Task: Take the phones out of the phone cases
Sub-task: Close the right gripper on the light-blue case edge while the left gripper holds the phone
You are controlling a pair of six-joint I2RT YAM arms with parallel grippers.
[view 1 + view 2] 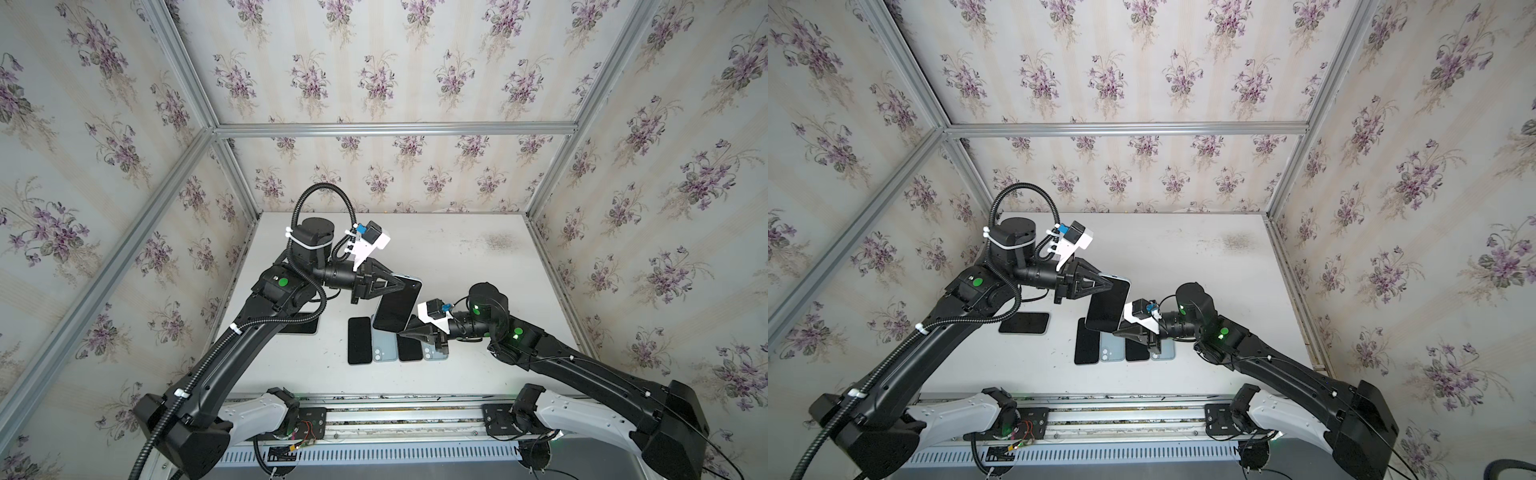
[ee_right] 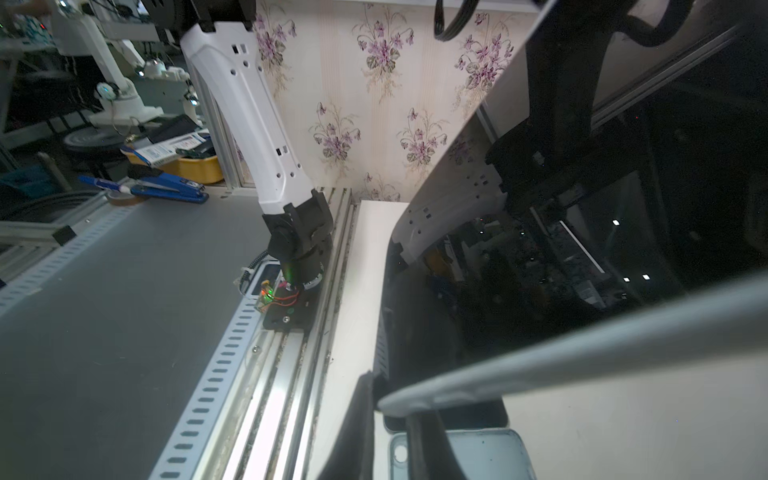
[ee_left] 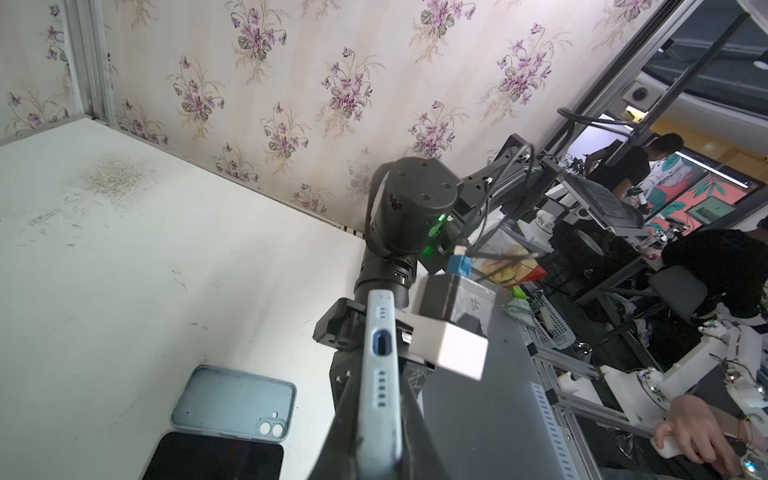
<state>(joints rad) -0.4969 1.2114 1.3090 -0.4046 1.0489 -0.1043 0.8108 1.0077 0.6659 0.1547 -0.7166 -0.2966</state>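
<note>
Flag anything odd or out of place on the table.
A gritty brown stain mars the table's far right part. One phone lies apart from the row, under the left arm. Nothing looks broken.

R gripper (image 2: 388, 401): jaws pinched on a corner of the phone case (image 2: 582, 349), pale grey-blue rim. The phone (image 2: 540, 270) sits inside it, dark glass, tilted, full of reflections. Under the phone, on the white bench (image 2: 361, 257): a black handset (image 2: 469, 413) lying flat, just beside a pale-blue spare case (image 2: 469, 453) w/ camera hole. Beyond the phone, at the bench edge: alu rail (image 2: 266, 395), L arm's black base joint (image 2: 299, 241) & white link (image 2: 245, 104). Further from the phone: grey slotted panel (image 2: 104, 311), blue stapler (image 2: 166, 189), yellow bin (image 2: 195, 168). Floral wallpaper (image 2: 374, 104) behind.
</note>
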